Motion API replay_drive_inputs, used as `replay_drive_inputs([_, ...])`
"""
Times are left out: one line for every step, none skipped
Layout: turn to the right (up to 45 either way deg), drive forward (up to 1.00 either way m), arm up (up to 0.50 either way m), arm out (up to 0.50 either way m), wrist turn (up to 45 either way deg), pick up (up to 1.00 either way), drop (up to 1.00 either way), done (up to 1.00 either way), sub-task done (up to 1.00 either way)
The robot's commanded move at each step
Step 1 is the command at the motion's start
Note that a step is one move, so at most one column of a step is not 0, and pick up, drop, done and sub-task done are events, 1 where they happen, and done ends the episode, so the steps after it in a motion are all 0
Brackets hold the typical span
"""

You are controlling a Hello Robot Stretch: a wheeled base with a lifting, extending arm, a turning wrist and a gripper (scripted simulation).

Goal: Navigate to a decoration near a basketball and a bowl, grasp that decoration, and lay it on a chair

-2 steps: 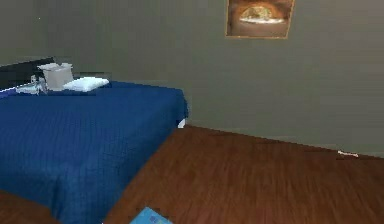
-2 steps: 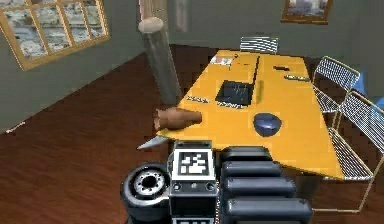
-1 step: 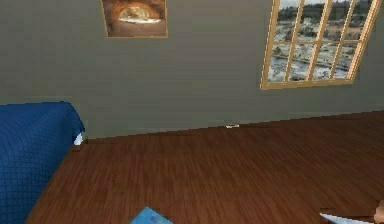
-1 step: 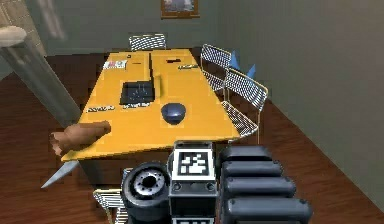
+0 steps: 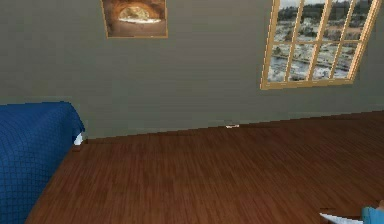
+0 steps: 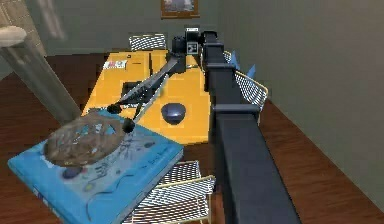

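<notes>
The arm's dark bar (image 6: 235, 130) rises over an orange table (image 6: 135, 80). My gripper (image 6: 122, 112) reaches from the white squares down toward the arm side view's left. At the fingers' tips sits a brown, mottled, roundish thing (image 6: 85, 140) on a blue patterned slab (image 6: 100, 170). I cannot tell whether the gripper holds anything. A grey-blue bowl (image 6: 175, 112) stands on the table just left of the arm. White wire chairs stand around the table: one at the far end (image 6: 148, 42), one right of the arm (image 6: 250, 90), one near the bottom (image 6: 185, 190).
A framed picture (image 6: 178, 8) hangs on the far wall. Ahead lies bare wooden floor (image 5: 200, 170) up to a grey wall with a painting (image 5: 134, 17) and a window (image 5: 320, 42). A blue bed (image 5: 35, 150) fills the forward view's left.
</notes>
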Motion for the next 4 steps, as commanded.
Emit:
replay_drive_inputs([0.0, 0.00, 0.00, 0.00, 45.0, 0.00, 0.00, 0.00, 0.00])
replay_drive_inputs([0.0, 0.00, 0.00, 0.00, 45.0, 0.00, 0.00, 0.00, 0.00])
replay_drive_inputs([0.0, 0.00, 0.00, 0.00, 9.0, 0.00, 0.00, 0.00, 0.00])
replay_drive_inputs([0.0, 0.00, -0.38, 0.00, 0.0, 0.00, 0.00, 0.00, 0.00])
